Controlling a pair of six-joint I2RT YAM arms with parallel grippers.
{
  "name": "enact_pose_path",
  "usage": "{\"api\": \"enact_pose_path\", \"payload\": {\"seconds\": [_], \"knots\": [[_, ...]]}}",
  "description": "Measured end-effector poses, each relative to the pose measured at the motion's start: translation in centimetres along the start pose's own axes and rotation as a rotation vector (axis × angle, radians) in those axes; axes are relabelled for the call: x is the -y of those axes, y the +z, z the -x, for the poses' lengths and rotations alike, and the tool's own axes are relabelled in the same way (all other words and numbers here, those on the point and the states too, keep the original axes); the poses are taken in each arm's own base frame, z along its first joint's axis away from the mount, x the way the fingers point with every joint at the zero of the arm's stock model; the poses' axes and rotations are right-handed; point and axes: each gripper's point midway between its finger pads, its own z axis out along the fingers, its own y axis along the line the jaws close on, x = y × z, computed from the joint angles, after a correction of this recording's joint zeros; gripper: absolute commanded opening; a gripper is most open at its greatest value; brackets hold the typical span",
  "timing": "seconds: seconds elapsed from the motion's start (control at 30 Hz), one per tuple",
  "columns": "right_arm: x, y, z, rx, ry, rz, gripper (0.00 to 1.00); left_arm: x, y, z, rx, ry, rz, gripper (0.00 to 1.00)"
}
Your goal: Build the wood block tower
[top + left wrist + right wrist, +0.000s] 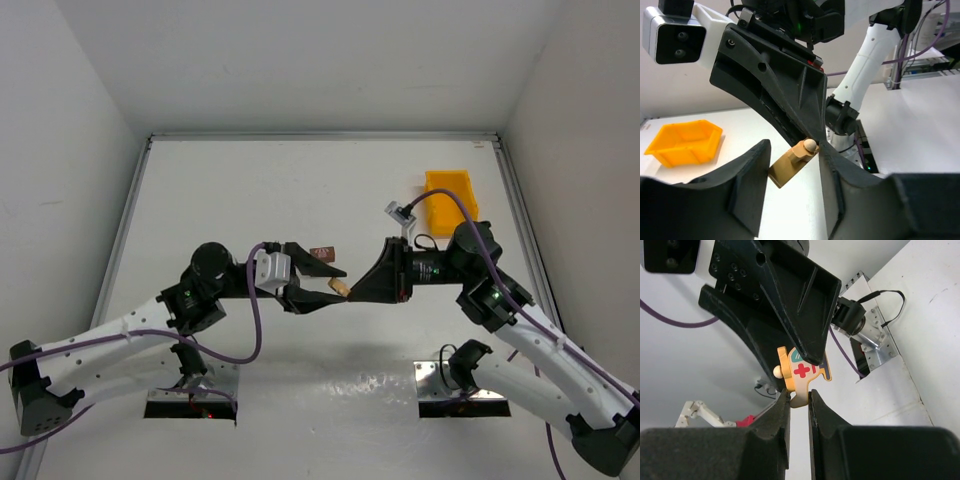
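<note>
A pale tan wood block (802,371), flat, painted with a red cross and carrying a small round knob, hangs above the table centre. My right gripper (799,394) is shut on its lower end. The same block (792,162) sits between the fingers of my left gripper (793,147), which stands open around it with a gap on one side. From above, the block (340,288) lies where the left gripper (337,284) and right gripper (353,291) meet. A small dark brown block (322,254) lies on the table just behind them.
A yellow plastic bin (452,193) stands at the back right of the white table (300,190), seen also as the yellow bin (685,142) in the left wrist view. Grey walls enclose the table on three sides.
</note>
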Motion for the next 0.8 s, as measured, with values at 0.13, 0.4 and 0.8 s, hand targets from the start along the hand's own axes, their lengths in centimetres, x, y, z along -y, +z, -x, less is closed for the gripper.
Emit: {"api": "enact_pose_path", "payload": {"seconds": [0.13,0.4,0.8], "knots": [[0.0,-0.3,-0.5,0.003,-0.001,-0.002,0.05,0.3,0.0,-0.4,-0.006,-0.021,-0.009,0.30],[0.2,-0.5,-0.9,-0.005,0.010,-0.005,0.05,0.5,0.1,-1.4,-0.023,-0.055,-0.020,0.00],[2.5,-0.5,-0.8,0.000,-0.028,-0.106,0.57,-1.4,-0.4,-2.8,-0.046,-0.160,0.133,0.00]]}}
